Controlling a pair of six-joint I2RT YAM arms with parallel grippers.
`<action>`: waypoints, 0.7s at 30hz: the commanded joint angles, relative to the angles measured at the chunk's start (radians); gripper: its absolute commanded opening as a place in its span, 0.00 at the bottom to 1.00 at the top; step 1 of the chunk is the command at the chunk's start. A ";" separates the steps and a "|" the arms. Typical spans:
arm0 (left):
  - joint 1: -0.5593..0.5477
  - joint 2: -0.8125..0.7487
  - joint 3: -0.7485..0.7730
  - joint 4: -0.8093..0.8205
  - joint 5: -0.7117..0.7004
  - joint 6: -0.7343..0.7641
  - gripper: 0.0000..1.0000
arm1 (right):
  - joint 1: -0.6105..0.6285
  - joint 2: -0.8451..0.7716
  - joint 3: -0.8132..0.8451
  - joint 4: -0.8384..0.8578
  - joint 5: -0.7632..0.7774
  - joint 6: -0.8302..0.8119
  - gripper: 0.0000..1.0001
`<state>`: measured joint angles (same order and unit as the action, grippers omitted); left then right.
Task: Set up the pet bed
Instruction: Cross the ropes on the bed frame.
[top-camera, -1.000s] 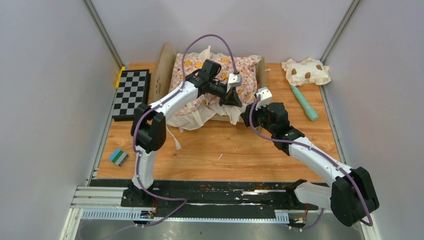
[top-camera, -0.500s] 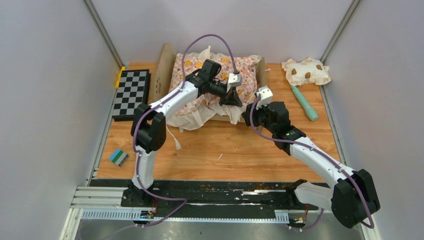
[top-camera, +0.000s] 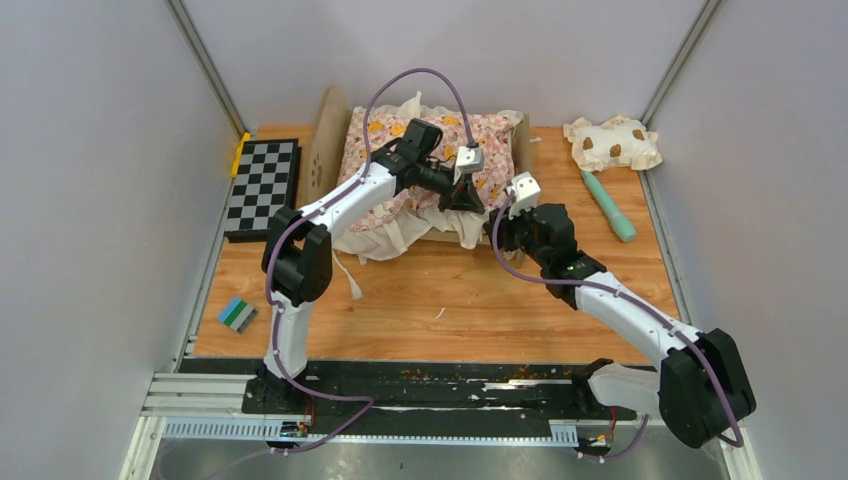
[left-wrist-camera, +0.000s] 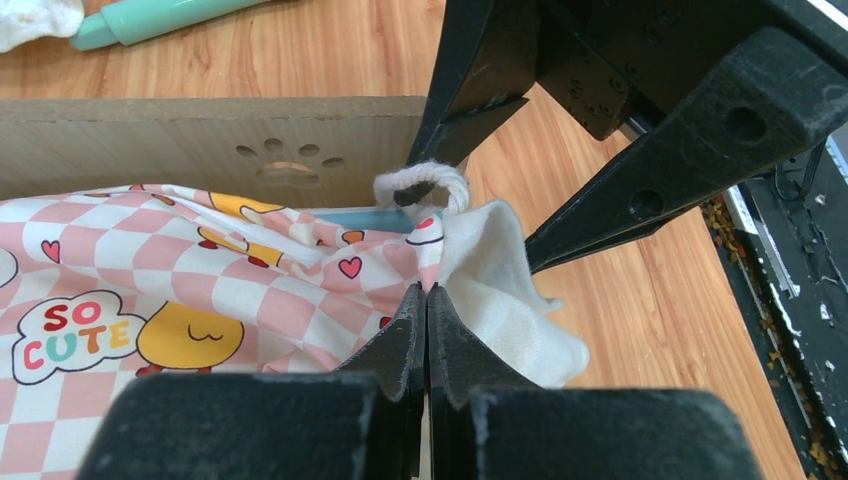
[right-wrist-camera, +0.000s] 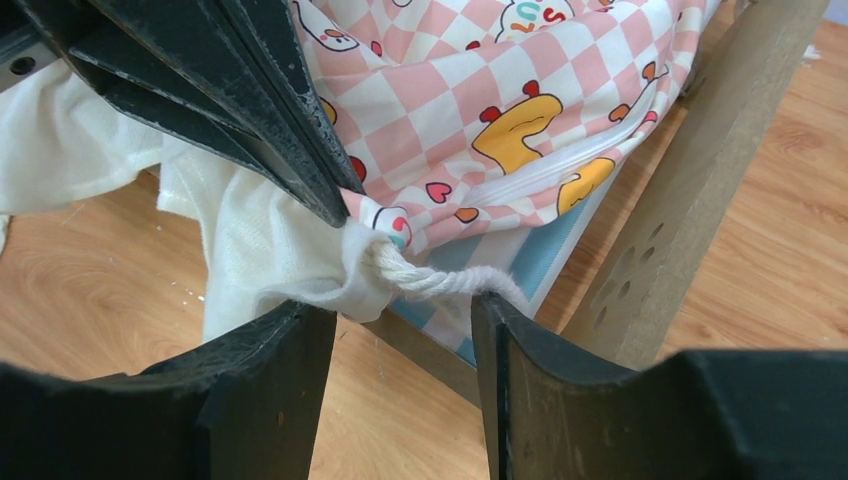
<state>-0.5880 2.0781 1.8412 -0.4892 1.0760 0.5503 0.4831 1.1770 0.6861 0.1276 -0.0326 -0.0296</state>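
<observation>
The pet bed, a light-wood frame, stands at the back of the table with a pink checkered cushion lying on it. My left gripper is shut on the cushion's near right corner, where the pink fabric meets the white ruffle. A white rope loop hangs from that corner. My right gripper is open just below it, with the loop's end resting against the right fingertip. The bed's blue-striped base and wooden end board show behind.
A checkerboard lies at the left edge. A cream spotted pillow and a mint pen lie at the back right. A small green-blue block sits front left. Grey walls close in both sides.
My right gripper has barely moved, and its jaws have widened slightly. The left arm has not moved.
</observation>
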 joint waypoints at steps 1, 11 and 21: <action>0.003 0.008 0.044 0.015 0.039 -0.015 0.00 | 0.009 0.006 -0.025 0.135 0.057 -0.062 0.53; 0.004 0.013 0.044 0.024 0.047 -0.027 0.00 | 0.010 0.059 -0.034 0.182 0.068 -0.109 0.55; 0.004 0.013 0.041 0.032 0.058 -0.035 0.00 | 0.010 0.125 -0.034 0.233 0.101 -0.129 0.52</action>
<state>-0.5880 2.0846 1.8416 -0.4782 1.0973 0.5297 0.4889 1.2892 0.6510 0.2798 0.0330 -0.1364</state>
